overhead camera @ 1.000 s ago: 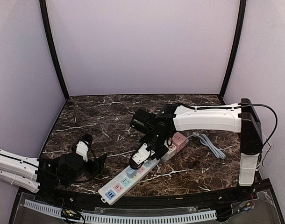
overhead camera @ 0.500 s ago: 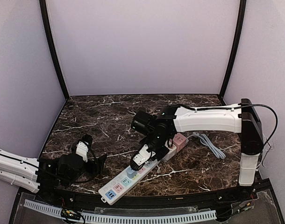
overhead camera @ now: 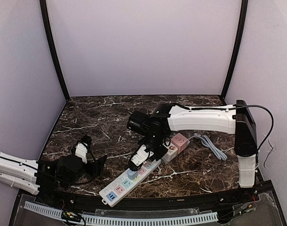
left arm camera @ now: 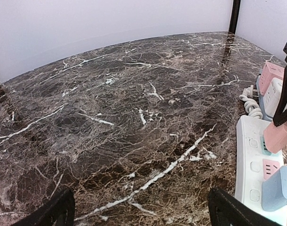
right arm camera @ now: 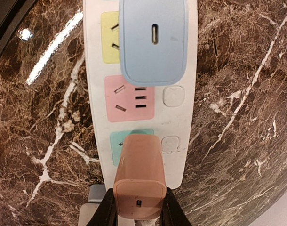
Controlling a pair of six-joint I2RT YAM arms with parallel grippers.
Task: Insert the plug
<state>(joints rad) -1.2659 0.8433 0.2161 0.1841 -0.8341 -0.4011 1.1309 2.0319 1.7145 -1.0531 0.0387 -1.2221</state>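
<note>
The small salmon-pink plastic plug block (right arm camera: pixel 139 176) is gripped across its two flat sides, near its rear end, by the closed right tool (right arm camera: pixel 139 207). It is held over the teal socket (right arm camera: pixel 116 141) at one end of the long white power strip (right arm camera: pixel 180 162). Whether its pins are entered cannot be told. The block is judged rigid, light and smooth-sided, so a slip or tilt under pushing force is possible. A square side grip is advised.

One socket further along the strip, past a vacant pink socket (right arm camera: pixel 129 99), a pale-blue adapter (right arm camera: pixel 153 40) is seated. It leaves the teal socket unobstructed. Beyond the strip's far end lie pink and white cube sockets (overhead camera: pixel 180 140) and a grey cable (overhead camera: pixel 209 143). Left of the strip, the left tool (left arm camera: pixel 141 214) is spread fully and empty above the dark marble tabletop (left arm camera: pixel 110 103).
</note>
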